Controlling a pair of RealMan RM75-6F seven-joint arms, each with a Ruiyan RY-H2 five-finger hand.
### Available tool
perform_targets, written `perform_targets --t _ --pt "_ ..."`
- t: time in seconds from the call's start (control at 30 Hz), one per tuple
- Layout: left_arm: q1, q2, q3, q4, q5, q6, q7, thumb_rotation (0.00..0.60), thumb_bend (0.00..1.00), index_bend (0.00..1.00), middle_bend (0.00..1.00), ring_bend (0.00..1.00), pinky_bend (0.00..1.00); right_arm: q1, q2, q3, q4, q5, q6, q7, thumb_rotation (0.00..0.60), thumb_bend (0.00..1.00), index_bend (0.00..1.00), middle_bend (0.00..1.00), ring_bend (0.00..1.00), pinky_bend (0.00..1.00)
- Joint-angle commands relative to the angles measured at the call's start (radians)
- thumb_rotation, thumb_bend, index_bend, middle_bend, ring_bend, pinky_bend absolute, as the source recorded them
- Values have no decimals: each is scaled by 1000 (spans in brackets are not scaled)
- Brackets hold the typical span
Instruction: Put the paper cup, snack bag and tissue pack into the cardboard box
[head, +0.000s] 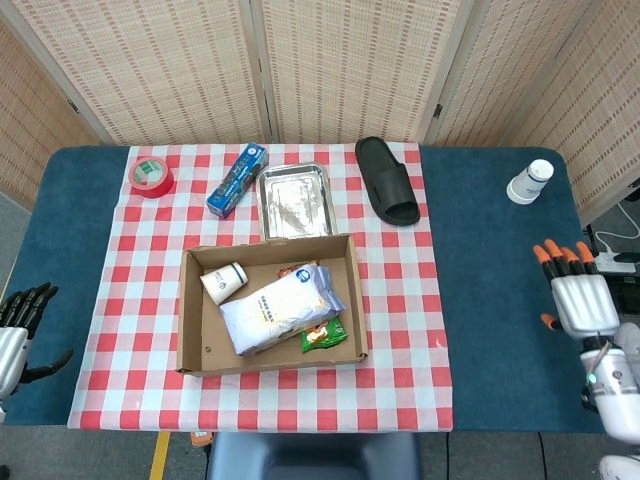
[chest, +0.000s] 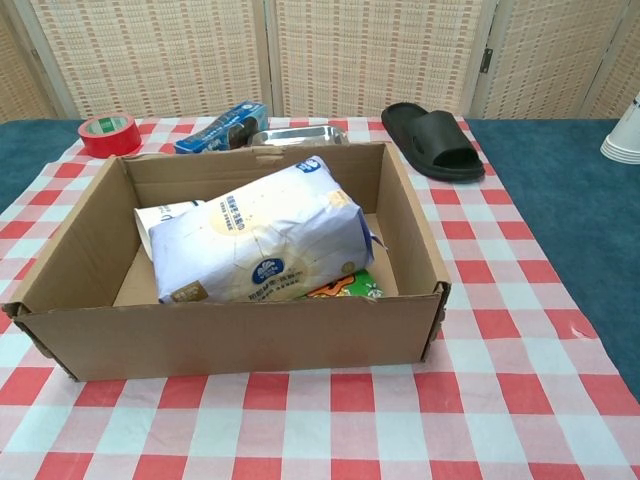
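Your left hand (head: 14, 325) sits at the far left edge of the head view, off the checked cloth over the blue table (head: 490, 260), dark fingers apart and holding nothing. On the cloth's far side lie a red tape roll (head: 151, 176), a blue box (head: 237, 180), a metal tray (head: 292, 199) and a black slipper (head: 387, 180), in that order. The cardboard box (head: 192, 320) stands nearer you on the cloth. Inside it, the paper cup (head: 225, 283) lies on its side at the left rear, the tissue pack (head: 280, 311) leans across the middle, touching the cup, and the snack bag (head: 324, 336) shows green at the pack's right front corner. A white cup stack (head: 529, 181) stands on the blue surface, well apart. Your right hand (head: 582, 298) is at the far right edge, orange-tipped fingers extended side by side, empty.
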Motion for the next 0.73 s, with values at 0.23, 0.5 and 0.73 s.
perform_targets --t 0.23,0.5,0.73 --pt "12 9 -14 6 -26 13 -28 600 221 0 0 0 0 -176 -93 -15 103 -224 199 56 600 0 0 0 0 0" --pt "3 7 -17 16 -34 -12 -36 600 221 0 0 0 0 -231 -123 75 113 -206 207 34 600 0 0 0 0 0" --pt "-4 -1 -11 11 -30 -27 -6 600 221 0 0 0 0 -254 -159 111 160 -212 151 88 600 0 0 0 0 0"
